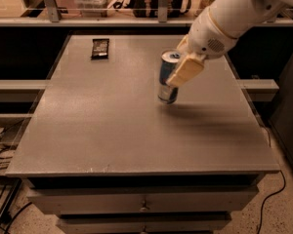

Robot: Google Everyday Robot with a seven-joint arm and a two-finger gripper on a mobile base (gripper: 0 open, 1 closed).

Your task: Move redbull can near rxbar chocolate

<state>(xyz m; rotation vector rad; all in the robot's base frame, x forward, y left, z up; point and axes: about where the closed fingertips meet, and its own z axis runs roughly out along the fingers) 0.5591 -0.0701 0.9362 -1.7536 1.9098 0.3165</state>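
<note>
So the slim blue-and-silver metal redbull can (167, 82) is a bit right of the middle of the grey rectangular table (112, 130), leaning slightly. The cream two-finger gripper (178, 62) is pinching it, with one finger (185, 70) flat across its side. The flat black rxbar chocolate (99, 48) lies well apart, near the far left corner.
</note>
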